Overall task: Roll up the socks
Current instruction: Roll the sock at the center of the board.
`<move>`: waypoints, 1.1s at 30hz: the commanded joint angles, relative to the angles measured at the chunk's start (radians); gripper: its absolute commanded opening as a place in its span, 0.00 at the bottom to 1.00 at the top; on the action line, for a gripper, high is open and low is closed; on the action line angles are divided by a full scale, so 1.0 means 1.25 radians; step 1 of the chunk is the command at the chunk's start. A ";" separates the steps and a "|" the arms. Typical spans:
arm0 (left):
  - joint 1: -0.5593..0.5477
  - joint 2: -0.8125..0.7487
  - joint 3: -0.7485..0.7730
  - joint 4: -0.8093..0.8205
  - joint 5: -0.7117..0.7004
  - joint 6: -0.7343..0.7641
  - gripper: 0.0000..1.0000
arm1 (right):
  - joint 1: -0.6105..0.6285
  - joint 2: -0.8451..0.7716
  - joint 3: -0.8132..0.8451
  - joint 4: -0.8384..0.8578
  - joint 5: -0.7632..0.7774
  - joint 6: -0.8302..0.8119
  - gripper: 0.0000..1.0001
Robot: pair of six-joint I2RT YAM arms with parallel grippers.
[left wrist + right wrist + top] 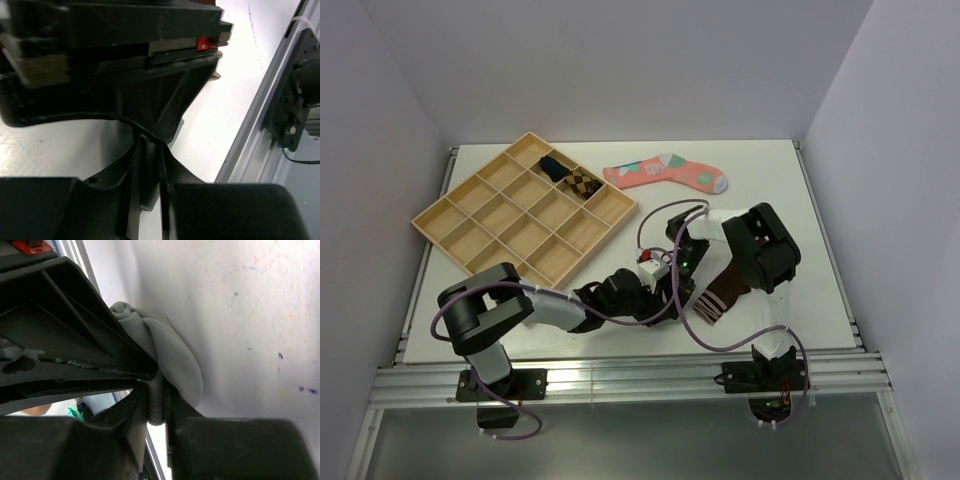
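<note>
The grey sock [175,355] is bunched up on the white table, and my right gripper [159,405] is shut on a fold of it. My left gripper [146,200] faces the right one, its jaws nearly together with a strip of the grey sock [144,175] pinched between them. From above, the two grippers [645,290] [667,278] meet near the table's front middle and hide the grey sock. The dark brown sock with a white-striped cuff [722,293] lies flat just to their right, partly under the right arm.
A wooden compartment tray [500,215] sits at the back left, with a dark sock [554,167] and a checked one [580,183] in its far cells. A pink patterned sock [665,172] lies behind the arms. The table's metal front rail [250,145] is close by.
</note>
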 commanded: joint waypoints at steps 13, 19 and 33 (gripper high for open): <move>0.009 0.091 -0.020 -0.054 0.088 -0.160 0.00 | -0.054 -0.254 -0.107 0.151 0.071 0.005 0.51; 0.031 0.103 -0.041 -0.022 0.130 -0.209 0.00 | -0.087 -0.318 -0.139 0.171 0.059 0.005 0.51; 0.124 0.105 0.043 -0.221 0.315 -0.247 0.00 | -0.153 -0.667 -0.330 0.377 0.108 -0.030 0.54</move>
